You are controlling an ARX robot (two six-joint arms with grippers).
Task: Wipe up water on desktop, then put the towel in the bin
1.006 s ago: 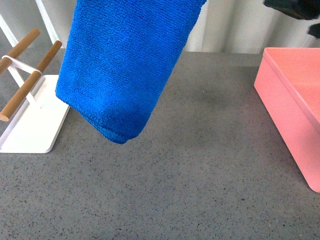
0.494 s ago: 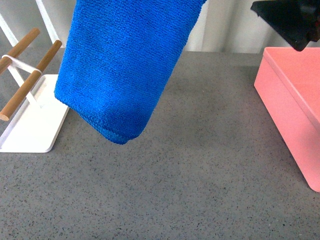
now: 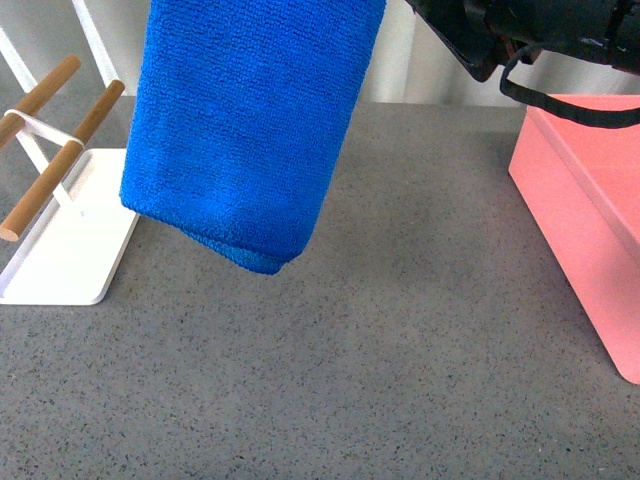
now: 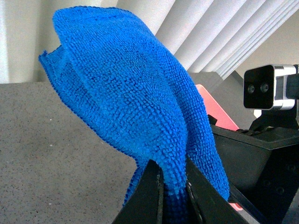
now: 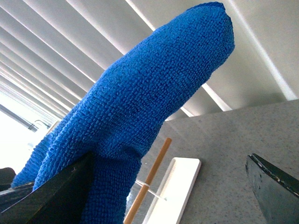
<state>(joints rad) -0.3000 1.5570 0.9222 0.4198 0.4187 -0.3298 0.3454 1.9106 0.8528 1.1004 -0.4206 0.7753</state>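
You have bright, even light, the desktop (image 3: pixel 400 350) sharp; in the right wrist view glare whites out the blinds (image 5: pixel 28 88) beside the towel (image 5: pixel 140 107).

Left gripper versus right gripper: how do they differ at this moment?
The left gripper is shut, pinching the towel, which hangs over the desktop. The right gripper is open, jaws wide apart, gripping nothing. So the left carries the load and the right is free. Both are close to the towel, off the desktop.
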